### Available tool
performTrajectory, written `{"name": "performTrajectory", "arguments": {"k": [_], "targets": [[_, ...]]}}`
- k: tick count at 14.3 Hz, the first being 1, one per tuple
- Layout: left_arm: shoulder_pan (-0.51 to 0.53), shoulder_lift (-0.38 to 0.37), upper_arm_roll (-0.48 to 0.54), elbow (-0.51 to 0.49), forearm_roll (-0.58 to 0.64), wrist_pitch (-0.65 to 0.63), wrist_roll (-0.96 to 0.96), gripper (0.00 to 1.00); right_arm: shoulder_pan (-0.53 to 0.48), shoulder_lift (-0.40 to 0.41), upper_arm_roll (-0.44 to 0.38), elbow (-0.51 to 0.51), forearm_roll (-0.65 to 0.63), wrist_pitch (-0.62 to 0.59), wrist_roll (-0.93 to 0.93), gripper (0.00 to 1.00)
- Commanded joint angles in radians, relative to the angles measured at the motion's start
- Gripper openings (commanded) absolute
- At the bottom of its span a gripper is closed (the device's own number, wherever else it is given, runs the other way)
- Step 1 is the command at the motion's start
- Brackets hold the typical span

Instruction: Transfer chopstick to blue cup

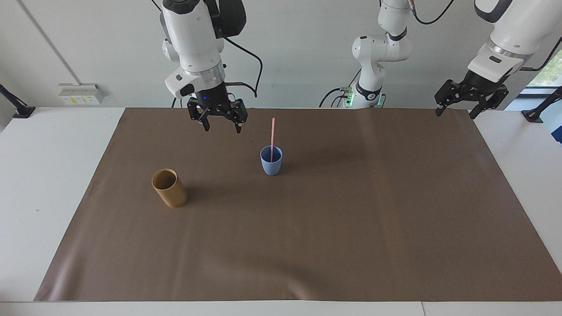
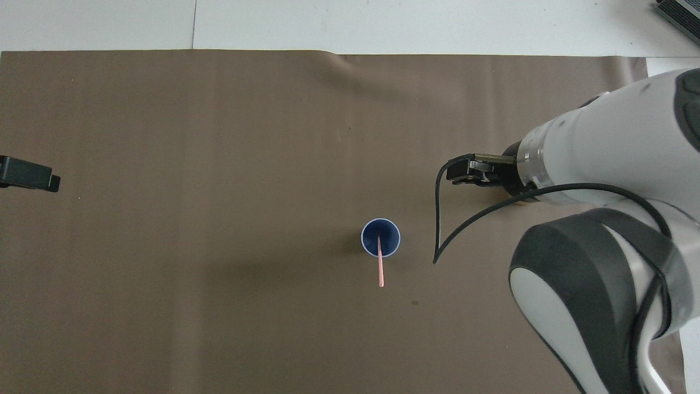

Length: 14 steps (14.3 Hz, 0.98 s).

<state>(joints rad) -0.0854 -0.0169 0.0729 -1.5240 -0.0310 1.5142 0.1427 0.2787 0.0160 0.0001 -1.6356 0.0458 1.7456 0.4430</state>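
Note:
The blue cup [image 1: 271,166] [image 2: 366,241] stands upright on the brown mat. The pale pink chopstick [image 1: 272,134] [image 2: 380,271] stands in it and leans on the rim, its upper half sticking out. Nothing holds it. My right gripper [image 1: 222,128] [image 2: 462,174] hangs open and empty over the mat, off toward the right arm's end from the blue cup. My left gripper [image 1: 455,113] [image 2: 27,176] waits open over the mat's edge at the left arm's end.
A tan-brown cylindrical cup [image 1: 169,188] stands on the brown mat [image 1: 351,228], farther from the robots than the blue cup and toward the right arm's end. The right arm hides it in the overhead view. White table [image 1: 52,175] borders the mat.

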Motion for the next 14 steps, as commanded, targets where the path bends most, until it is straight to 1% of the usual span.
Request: {"name": "performTrajectory", "arguments": {"k": [1,3,7,9,11,12,14], "targets": [[0.012,-0.028,-0.007,-0.031,0.006,0.004,0.008,1.0,-0.055,-0.011,0.011,0.075,-0.02,-0.098,-0.052,1.0],[0.012,-0.026,-0.01,-0.031,0.006,0.011,0.008,1.0,-0.091,-0.016,0.009,0.094,-0.02,-0.129,-0.069,1.0],[0.012,-0.023,-0.007,-0.031,0.006,0.035,0.012,1.0,-0.174,-0.077,0.009,0.108,-0.02,-0.201,-0.082,1.0],[0.01,-0.023,-0.007,-0.03,0.008,0.044,0.012,1.0,-0.232,-0.082,0.009,0.137,-0.021,-0.239,-0.221,1.0],[0.012,-0.021,-0.007,-0.03,0.01,0.044,0.012,1.0,-0.256,-0.091,0.011,0.129,-0.041,-0.236,-0.294,1.0],[0.012,-0.021,-0.007,-0.03,0.01,0.044,0.012,1.0,-0.257,-0.087,0.018,0.123,-0.085,-0.235,-0.319,1.0],[0.012,-0.021,-0.007,-0.03,0.01,0.044,0.012,1.0,-0.256,-0.082,0.02,0.074,-0.098,-0.226,-0.328,1.0]]}}
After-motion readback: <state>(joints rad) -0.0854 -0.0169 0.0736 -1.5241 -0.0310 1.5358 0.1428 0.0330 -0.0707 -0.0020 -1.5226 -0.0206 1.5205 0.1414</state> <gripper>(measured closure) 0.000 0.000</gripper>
